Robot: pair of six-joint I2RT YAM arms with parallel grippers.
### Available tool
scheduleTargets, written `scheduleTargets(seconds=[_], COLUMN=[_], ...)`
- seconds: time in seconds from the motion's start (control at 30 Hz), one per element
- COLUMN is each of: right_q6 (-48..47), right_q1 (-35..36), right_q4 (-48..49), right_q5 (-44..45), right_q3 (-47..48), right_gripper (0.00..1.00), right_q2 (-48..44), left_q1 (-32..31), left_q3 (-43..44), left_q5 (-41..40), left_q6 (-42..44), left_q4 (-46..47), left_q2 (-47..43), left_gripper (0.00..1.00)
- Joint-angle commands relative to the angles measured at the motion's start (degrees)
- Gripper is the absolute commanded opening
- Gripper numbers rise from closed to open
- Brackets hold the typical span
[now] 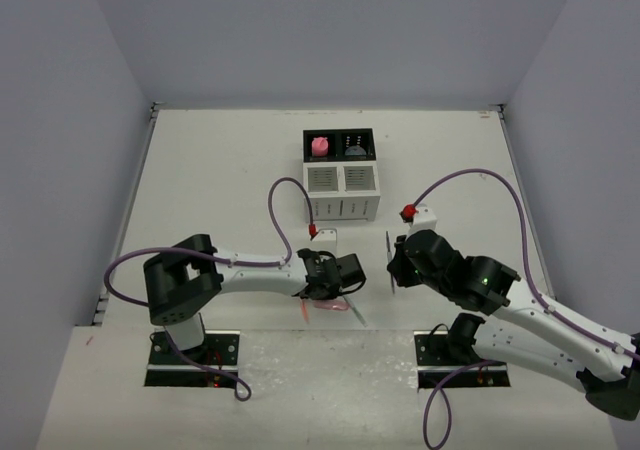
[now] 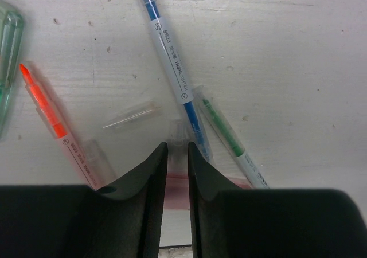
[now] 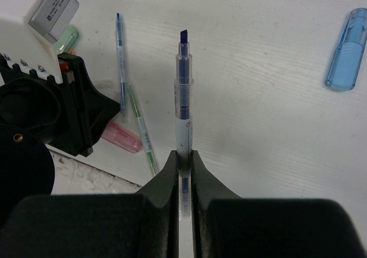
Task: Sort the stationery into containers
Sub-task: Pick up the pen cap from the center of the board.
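My left gripper [image 1: 346,269] is low over the loose pens near the table's front edge. In the left wrist view its jaws [image 2: 178,146] stand nearly together, with a clear cap end [image 2: 178,133] at the tips. Around them lie an orange pen [image 2: 49,117], a blue pen [image 2: 172,69], a green pen [image 2: 229,144], a pink marker [image 2: 172,184] and a green marker [image 2: 7,57]. My right gripper [image 3: 184,153] is shut on a dark blue pen [image 3: 183,86] and holds it above the table [image 1: 390,260]. The organizer [image 1: 341,202] holds a pink eraser [image 1: 319,147] and a grey-blue puck [image 1: 353,147].
A stubby blue marker [image 3: 347,49] lies alone to the right. A loose clear cap [image 2: 129,116] lies among the pens. The table's front edge [image 1: 330,328] runs just in front of the pens. Grey walls enclose the table on three sides.
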Motion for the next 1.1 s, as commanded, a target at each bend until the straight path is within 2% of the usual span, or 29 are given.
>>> scheduleTargets(seconds=[0.0, 0.2, 0.47, 0.63, 0.9, 1.07], right_q6=[-0.4, -0.5, -0.4, -0.4, -0.1, 0.0], right_q1=[0.3, 0.4, 0.4, 0.4, 0.5, 0.4], right_q4=[1.7, 1.7, 1.8, 1.8, 2.0, 1.9], right_q5=[-0.4, -0.5, -0.5, -0.4, 0.0, 0.3], right_q3=[-0.3, -0.2, -0.2, -0.2, -0.4, -0.4], right_gripper=[0.0, 0.0, 0.0, 0.0, 0.0, 0.0], right_q2=[0.0, 0.0, -0.2, -0.4, -2.2, -2.1], left_q1=[-0.3, -0.3, -0.3, -0.3, -0.3, -0.3], left_q3=[0.5, 0.7, 0.3, 0.2, -3.0, -3.6], left_q5=[-0.9, -0.9, -1.0, -1.8, -4.2, -4.8], left_q6=[-1.0, 0.1, 0.3, 0.8, 4.3, 5.4], left_q4=[-0.4, -0.4, -0.3, 0.2, 6.0, 6.3], left_q2=[2.5, 2.5, 1.5, -0.7, -9.6, -12.9], left_gripper=[0.22, 0.11, 0.0, 0.0, 0.0, 0.0])
